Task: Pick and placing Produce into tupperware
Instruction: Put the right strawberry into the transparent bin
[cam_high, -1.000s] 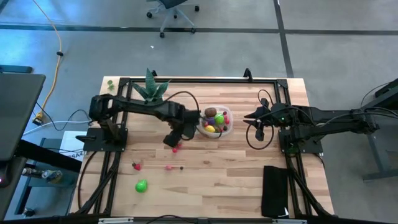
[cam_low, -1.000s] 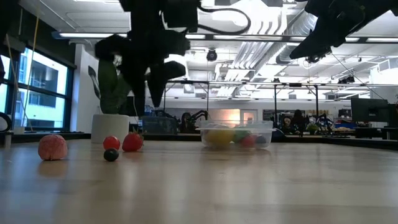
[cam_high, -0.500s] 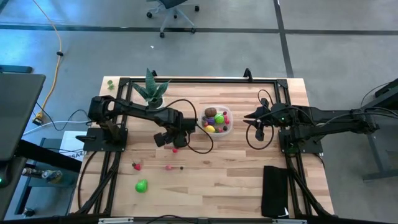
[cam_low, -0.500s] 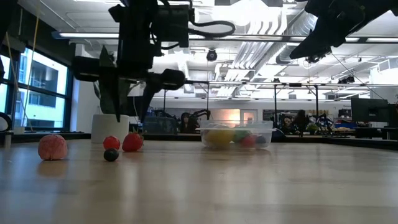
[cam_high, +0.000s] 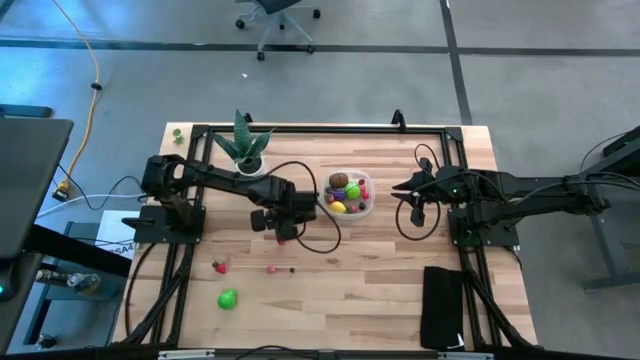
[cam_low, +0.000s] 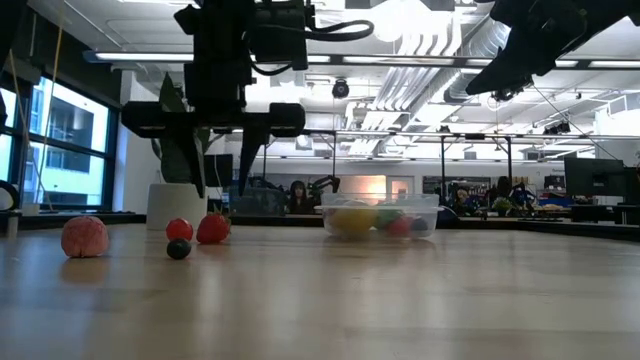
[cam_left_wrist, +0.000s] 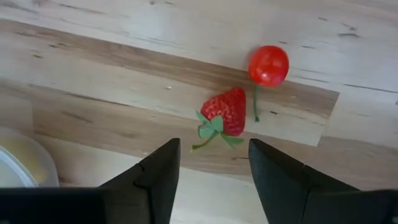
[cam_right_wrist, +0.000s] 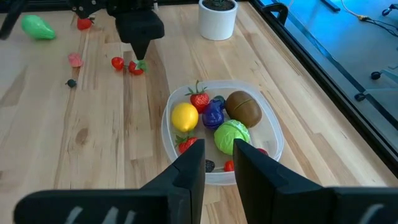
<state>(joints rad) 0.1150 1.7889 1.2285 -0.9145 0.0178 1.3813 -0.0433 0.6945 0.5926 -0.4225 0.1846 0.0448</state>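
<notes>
On the table (cam_high: 400, 290), the left pincer (cam_left_wrist: 211, 163) gapes above one strawberry (cam_left_wrist: 225, 113) and one cherry tomato (cam_left_wrist: 268, 65).

Left arm reaches from its base at the table's left side out toward table centre, elbow bent, wrist pointing down. Left gripper (cam_high: 284, 226) hangs just above the tabletop, not touching it; in the low view (cam_low: 222, 150) its two fingers point straight down, parted with a clear gap between them, nothing held. Left wrist view confirms: both dark fingers (cam_left_wrist: 159, 171) spread, empty.

Right arm extends from the right side, held high and roughly level. Right gripper (cam_high: 405, 187) sits off the surface, well apart from the left one. Right wrist view shows its fingers (cam_right_wrist: 191, 165) slightly parted, nothing between them.
</notes>
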